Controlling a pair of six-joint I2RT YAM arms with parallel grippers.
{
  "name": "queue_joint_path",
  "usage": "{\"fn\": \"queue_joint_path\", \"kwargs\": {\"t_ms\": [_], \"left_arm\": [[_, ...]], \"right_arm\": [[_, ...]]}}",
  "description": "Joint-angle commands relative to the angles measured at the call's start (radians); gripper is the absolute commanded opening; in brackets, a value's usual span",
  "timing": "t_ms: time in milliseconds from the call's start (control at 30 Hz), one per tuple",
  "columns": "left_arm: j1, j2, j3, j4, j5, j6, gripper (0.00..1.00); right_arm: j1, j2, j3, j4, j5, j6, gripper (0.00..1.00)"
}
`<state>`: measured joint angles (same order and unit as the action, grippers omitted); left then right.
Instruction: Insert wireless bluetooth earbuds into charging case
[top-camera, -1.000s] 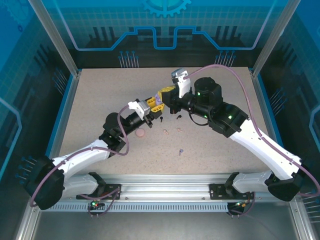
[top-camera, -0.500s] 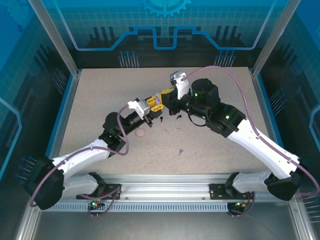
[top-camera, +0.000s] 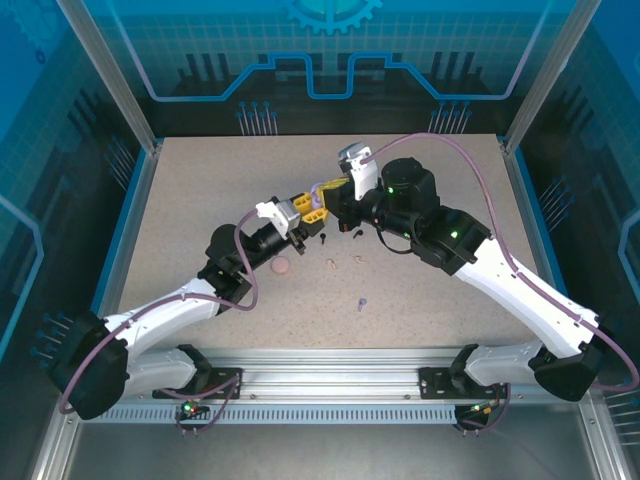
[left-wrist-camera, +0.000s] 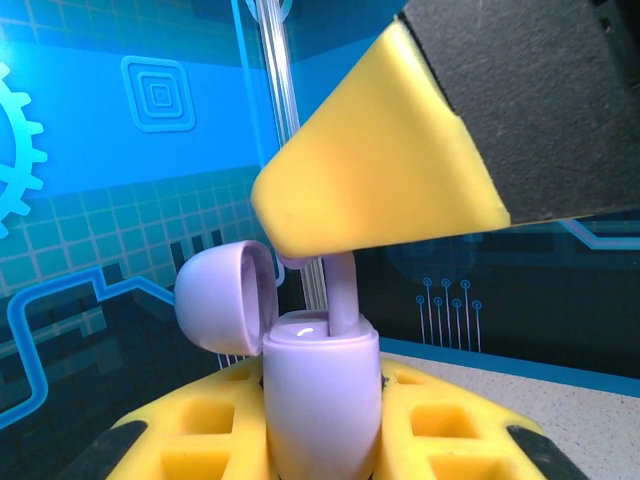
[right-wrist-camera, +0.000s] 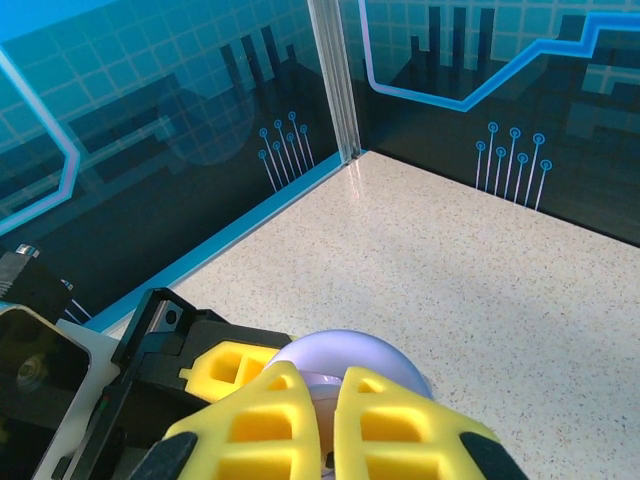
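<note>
My left gripper (top-camera: 311, 205) (left-wrist-camera: 320, 435) is shut on a lilac charging case (left-wrist-camera: 320, 395) (top-camera: 316, 201), held upright above the table with its lid (left-wrist-camera: 222, 298) (right-wrist-camera: 345, 358) swung open. My right gripper (top-camera: 336, 192) (right-wrist-camera: 326, 415) is directly over it, shut on a lilac earbud. The earbud's stem (left-wrist-camera: 340, 292) runs down into the case's top, and its head is hidden under the right gripper's yellow finger (left-wrist-camera: 380, 170). Loose wireless bluetooth earbuds lie on the table: a black pair (top-camera: 325, 237) (top-camera: 358, 231), a pale pink pair (top-camera: 331, 264) (top-camera: 358, 259) and a lilac one (top-camera: 361, 303).
A round pink case (top-camera: 283, 267) lies on the speckled table (top-camera: 200, 220) beside the left forearm. Printed blue and dark walls with metal posts (right-wrist-camera: 335, 90) close in the table's back and sides.
My right gripper has crept slightly left and down onto the lilac case. The left arm has held still.
</note>
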<state>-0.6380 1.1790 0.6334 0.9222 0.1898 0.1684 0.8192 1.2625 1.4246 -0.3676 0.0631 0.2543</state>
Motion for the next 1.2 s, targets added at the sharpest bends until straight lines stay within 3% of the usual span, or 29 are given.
{"fn": "queue_joint_path", "kwargs": {"t_ms": [0, 300, 500, 667, 900, 1167], "left_arm": [[-0.006, -0.010, 0.051, 0.026, -0.006, 0.027, 0.00], [-0.007, -0.004, 0.056, 0.022, -0.009, 0.024, 0.00], [-0.007, -0.001, 0.048, 0.020, -0.019, 0.014, 0.00], [-0.008, -0.007, 0.034, 0.018, -0.034, 0.004, 0.00], [-0.007, -0.019, 0.002, 0.030, -0.068, -0.002, 0.00], [-0.005, -0.041, -0.024, 0.026, -0.102, 0.006, 0.00]], "right_arm": [[0.007, 0.008, -0.011, -0.021, -0.007, -0.029, 0.06], [0.030, 0.057, 0.033, -0.069, -0.082, -0.074, 0.10], [0.027, 0.022, 0.062, -0.073, -0.020, -0.040, 0.53], [-0.016, -0.068, 0.091, -0.096, 0.000, 0.042, 0.65], [-0.165, -0.189, 0.009, -0.230, 0.029, 0.249, 0.71], [-0.192, -0.191, -0.241, -0.411, 0.121, 0.473, 0.71]]}}
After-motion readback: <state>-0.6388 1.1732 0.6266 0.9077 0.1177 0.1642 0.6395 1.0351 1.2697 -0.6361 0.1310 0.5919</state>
